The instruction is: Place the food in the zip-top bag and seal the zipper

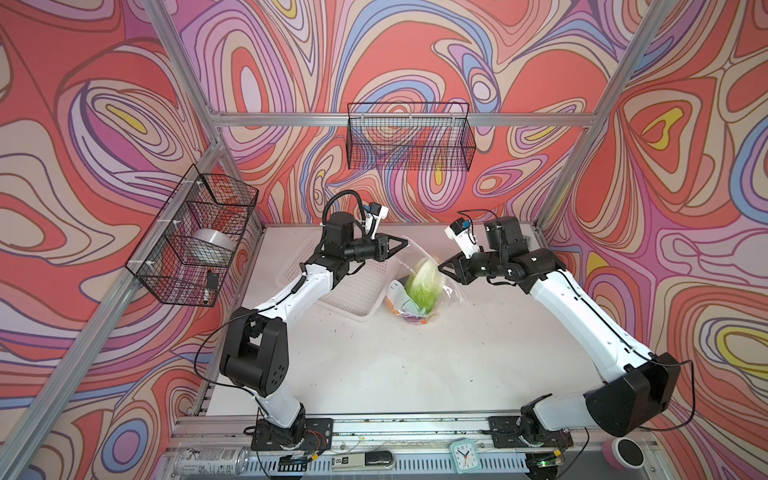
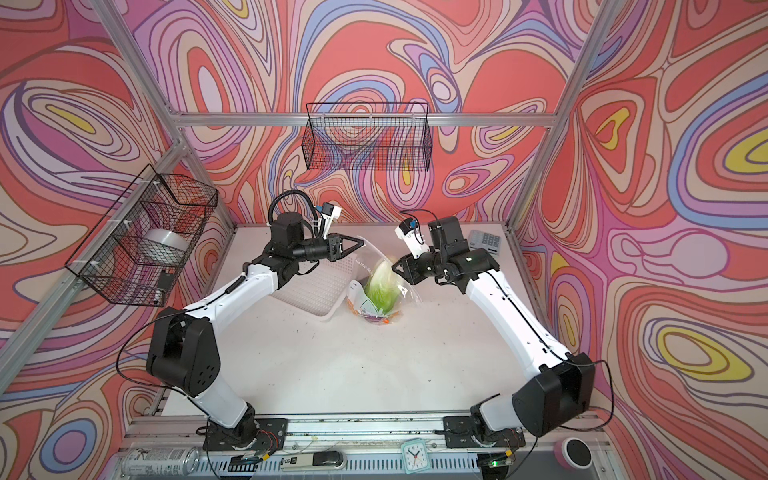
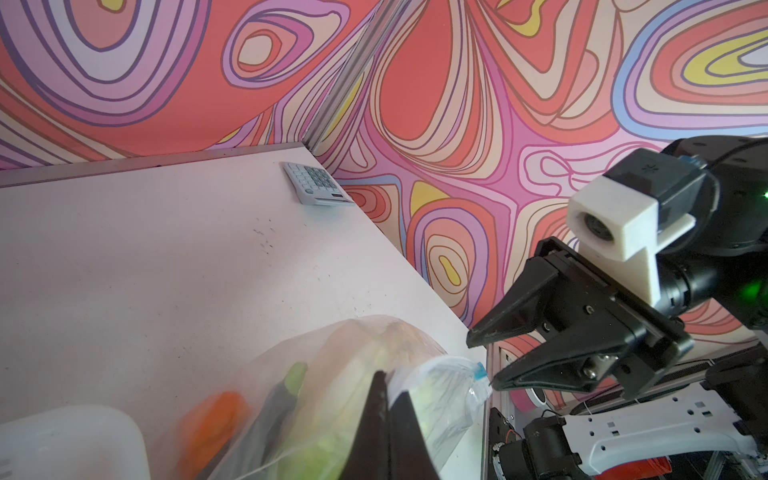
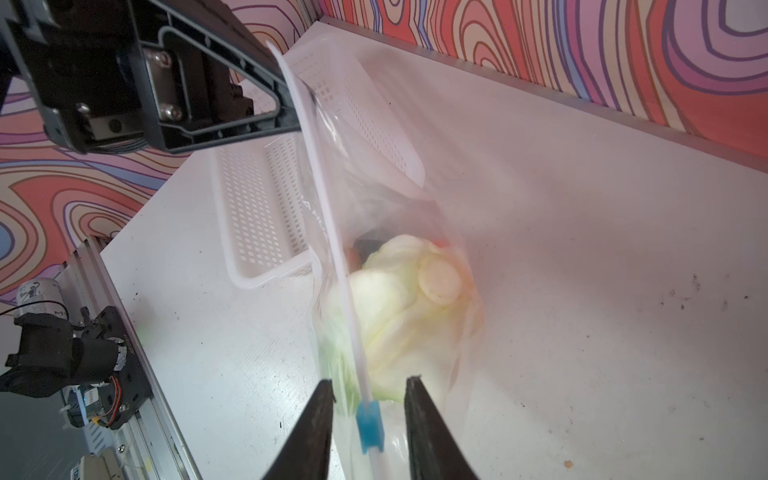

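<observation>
The zip-top bag (image 1: 409, 291) hangs upright over the table beside the white basket, in both top views. Inside it show the green-white cabbage (image 1: 424, 282) (image 4: 399, 307), an orange carrot (image 3: 212, 424) and a dark eggplant (image 3: 274, 411). My left gripper (image 1: 405, 241) (image 3: 384, 378) is shut on one end of the bag's mouth edge. The zipper (image 4: 332, 232) stretches taut from there to its light-blue slider (image 4: 368, 424) (image 3: 480, 371). My right gripper (image 4: 370, 386) (image 1: 441, 268) is open, and the slider sits between its fingers with a gap on both sides.
The white perforated basket (image 1: 353, 291) (image 4: 257, 208) lies left of the bag, under my left arm. A calculator (image 2: 486, 243) (image 3: 316, 183) rests at the back right corner. Black wire baskets (image 1: 409, 137) hang on the walls. A clock (image 1: 463, 451) and a can (image 1: 212, 459) lie on the front rail.
</observation>
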Available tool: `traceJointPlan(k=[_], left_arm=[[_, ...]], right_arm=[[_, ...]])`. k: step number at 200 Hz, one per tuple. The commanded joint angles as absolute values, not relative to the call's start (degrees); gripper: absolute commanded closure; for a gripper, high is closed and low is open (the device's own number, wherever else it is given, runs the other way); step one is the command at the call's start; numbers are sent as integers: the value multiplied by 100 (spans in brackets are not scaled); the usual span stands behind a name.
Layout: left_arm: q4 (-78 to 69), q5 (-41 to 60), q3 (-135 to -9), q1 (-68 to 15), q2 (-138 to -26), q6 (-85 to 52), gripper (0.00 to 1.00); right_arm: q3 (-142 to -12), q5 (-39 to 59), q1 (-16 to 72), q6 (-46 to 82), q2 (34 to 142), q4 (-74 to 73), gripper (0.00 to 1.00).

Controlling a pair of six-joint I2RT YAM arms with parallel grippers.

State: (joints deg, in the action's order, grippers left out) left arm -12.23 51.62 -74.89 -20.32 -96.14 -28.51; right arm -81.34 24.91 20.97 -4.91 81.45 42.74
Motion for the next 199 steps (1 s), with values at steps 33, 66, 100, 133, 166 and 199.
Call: traceJointPlan(k=[33,66,100,133,166,199], left_arm=[[-1160,5250,-7744,-2036,-9697,-2743,100],[-1151,5249,-7751,-2031,-9694,-2758,100],[-1066,5223,-7774,-2023,-9686,-2700,100],[-1002,4913,-7760,-2011,-9670,-2695,100],[-1077,4721,-7719,-1958,-9680,-2817,100],[-1116,4646,-7703,-1934,-9659,-2830,100]], right_arm=[[-7887,2452,2082,-606,8102,4190,69],[-7790,2409,2082,-571,8061,4139,78],[-7763,2384,2079,-547,7970,4078,90],[-7677,2312,2078,-478,7873,4230,90],[-7415,2241,2082,-336,7678,4476,90],[-7189,2206,2083,-221,7482,4661,90]])
